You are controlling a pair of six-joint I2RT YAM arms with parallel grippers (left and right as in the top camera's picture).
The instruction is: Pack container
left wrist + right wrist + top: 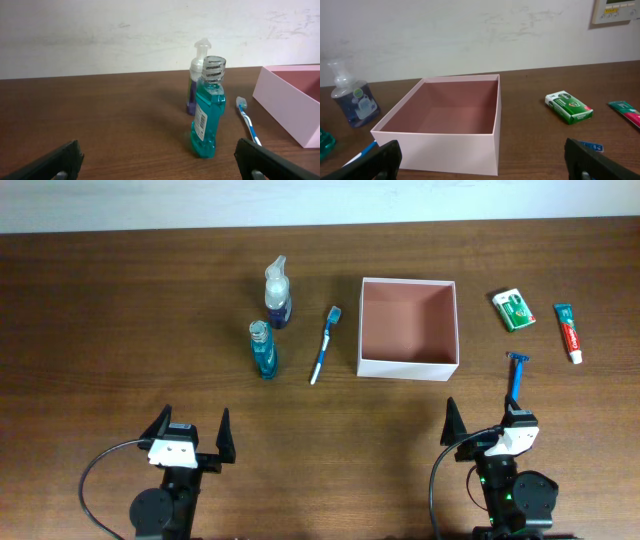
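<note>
Both pairs of jaws stand wide and empty at the near edge of the bench [120, 300]. The container [407, 367] sits mid-bench, bare inside. The right jaws' likeliest first pick is the razor [516, 375] just ahead (close across its handle, not along it). The left jaws should take the mouthwash bottle [264, 350] by its body. In the right wrist view the razor is mostly cut off.

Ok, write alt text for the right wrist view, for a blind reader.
An empty container, white outside and pink inside, sits on a brown table, framed by the open right gripper. A blue pump bottle stands to its left, a green box to its right.
</note>
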